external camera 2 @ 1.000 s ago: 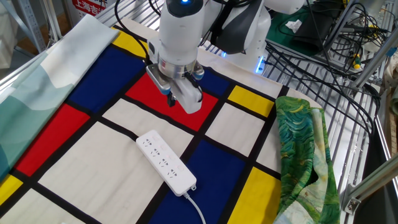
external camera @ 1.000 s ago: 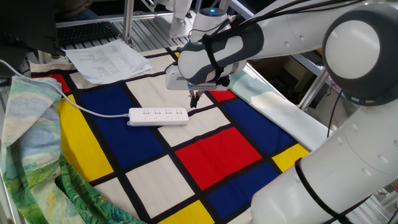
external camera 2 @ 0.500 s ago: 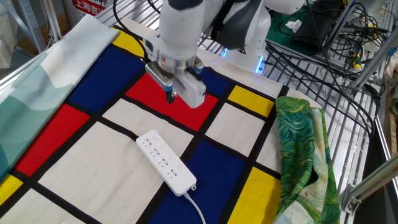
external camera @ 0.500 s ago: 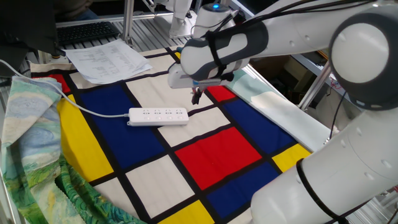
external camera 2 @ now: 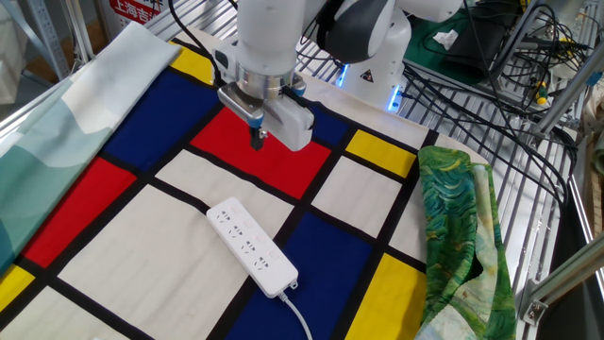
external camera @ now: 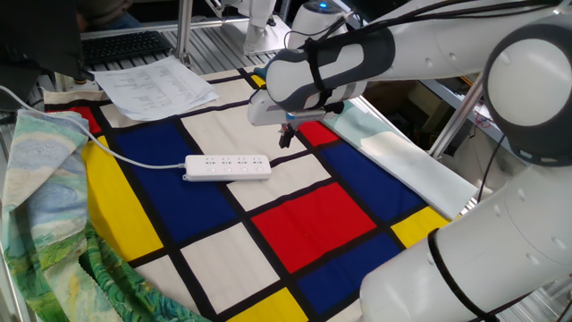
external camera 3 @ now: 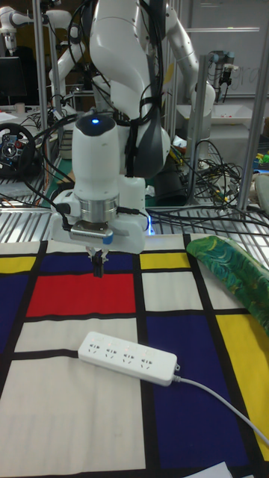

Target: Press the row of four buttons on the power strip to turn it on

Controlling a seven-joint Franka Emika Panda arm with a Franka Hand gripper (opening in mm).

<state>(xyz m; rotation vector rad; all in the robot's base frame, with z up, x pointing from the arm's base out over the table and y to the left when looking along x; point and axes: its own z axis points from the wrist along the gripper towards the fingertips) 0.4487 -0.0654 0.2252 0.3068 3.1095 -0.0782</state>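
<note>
gripper point(external camera 2: 258, 142) up and back from a second ago, now over red panel point(external camera 2: 236, 142), well clear of power strip point(external camera 2: 252, 246) on white panel; fingertips look pressed together; four buttons point(external camera 3: 127, 356) untouched now; looks like retreat or reposition, not press

My glossy white plastic arm point(external camera: 500, 63) has rounded shells with dark grey joint bands. A blue light glows atop the white cylindrical wrist point(external camera 3: 95, 160). Black cables run along the links. Below a ribbed metal flange sits the white boxy gripper point(external camera 2: 257, 140) with short dark fingers point(external camera 3: 97, 261).
</note>
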